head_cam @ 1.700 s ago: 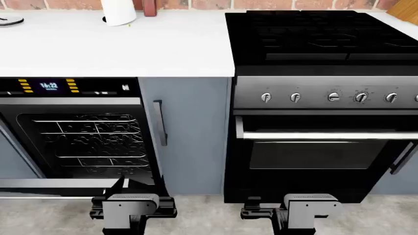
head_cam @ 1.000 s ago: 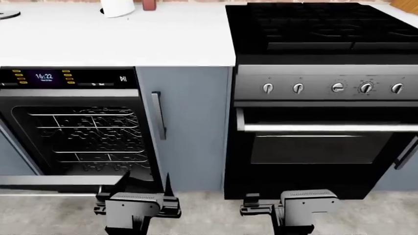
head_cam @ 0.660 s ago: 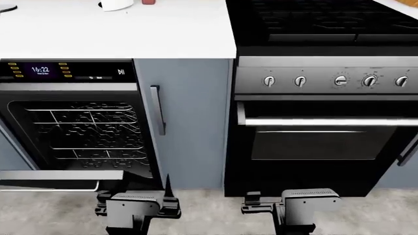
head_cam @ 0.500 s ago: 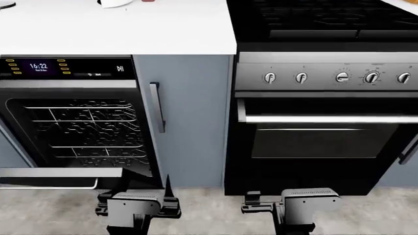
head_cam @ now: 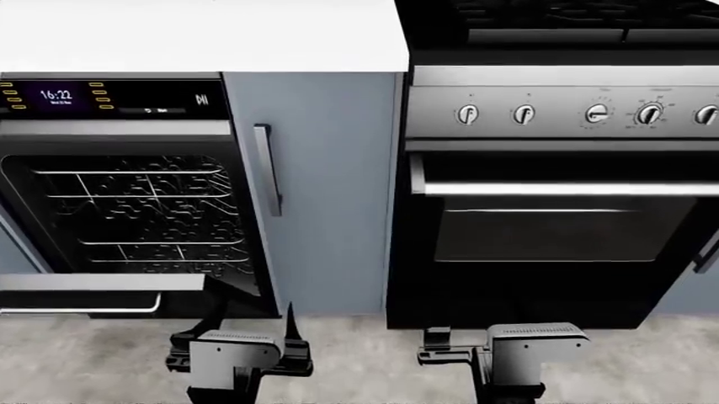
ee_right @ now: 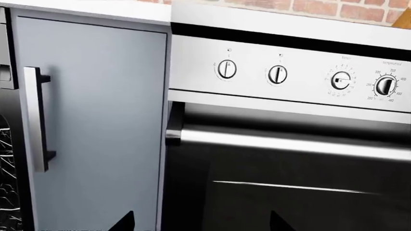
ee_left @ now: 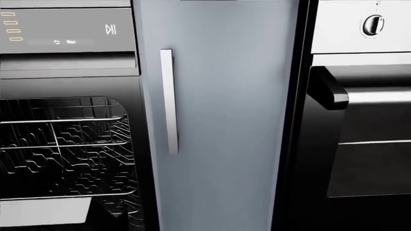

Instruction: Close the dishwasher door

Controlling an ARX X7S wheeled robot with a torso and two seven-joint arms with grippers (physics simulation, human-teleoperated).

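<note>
Dishwasher door (head_cam: 101,283) hung open at about eight o'clock in the head view, tipped down and outward so that only its silver top edge and the thin bar handle (head_cam: 79,310) beneath showed, just above the grey floor (head_cam: 359,362). Behind it the dark cavity lay bare, with wire racks (head_cam: 141,210) inside and a lit control strip (head_cam: 113,97) above reading 16:22. At the lower corner of the left wrist view a pale slab of that door's edge (ee_left: 45,211) showed below the racks.

Just beside the dishwasher, toward twelve o'clock, stood a narrow grey-blue cabinet door (head_cam: 326,194) with an upright handle (head_cam: 266,168). At three o'clock was the black oven door (head_cam: 551,236), shut, under a row of silver knobs (head_cam: 524,114). A white countertop (head_cam: 202,34) ran across the top of the dishwasher and cabinet.

The left pincer (head_cam: 242,324) sat at six o'clock, close to the door's near corner but not touching it; one dark fingertip stood up, and I could not tell whether the fingers were apart. The right pincer (ee_right: 199,222) faced the oven, its two dark fingertips spread apart and holding nothing.
</note>
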